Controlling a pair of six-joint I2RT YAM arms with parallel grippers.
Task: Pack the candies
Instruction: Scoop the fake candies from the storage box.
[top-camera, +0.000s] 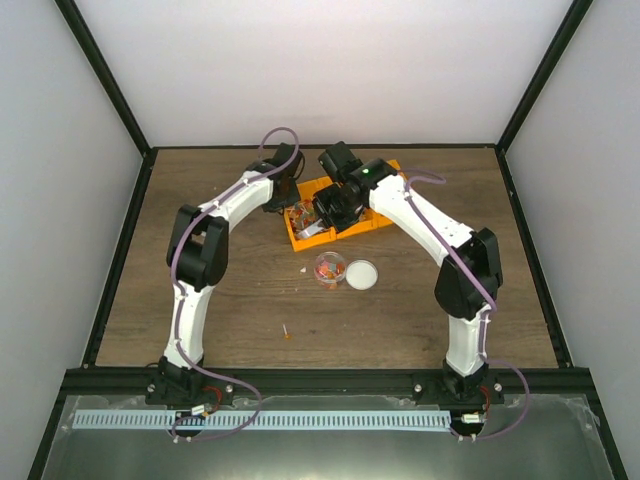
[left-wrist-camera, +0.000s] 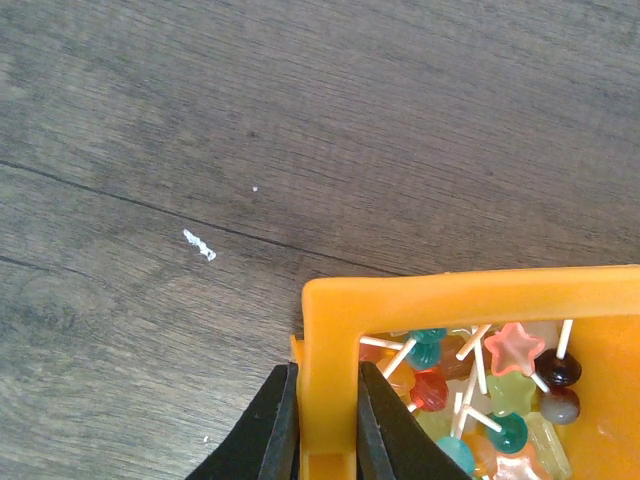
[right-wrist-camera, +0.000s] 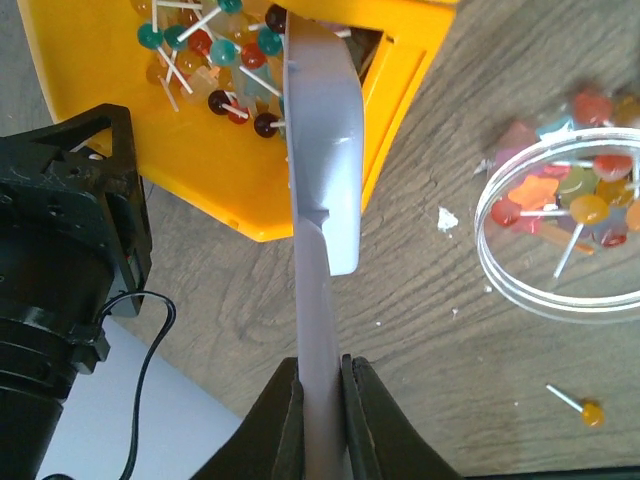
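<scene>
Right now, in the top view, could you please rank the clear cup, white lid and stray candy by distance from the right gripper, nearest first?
From the right gripper:
1. Clear cup, by the orange bin's near edge.
2. White lid, right of the cup.
3. Stray candy, lying alone to the left.

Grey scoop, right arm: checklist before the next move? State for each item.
1. Right gripper shut on the grey plastic scoop: ok.
2. Left gripper clamped on the orange plastic bin, on its wall: ok.
3. Scoop's load from the bin's candies: cannot tell, scoop seen edge-on.
4. Small clear plastic cup upright, uncovered, part filled: ok.
5. Round white lid beside the cup, not on it: ok.
6. No candy loose on the wooden table: not ok, one orange candy on a stick lies outside the cup.
</scene>
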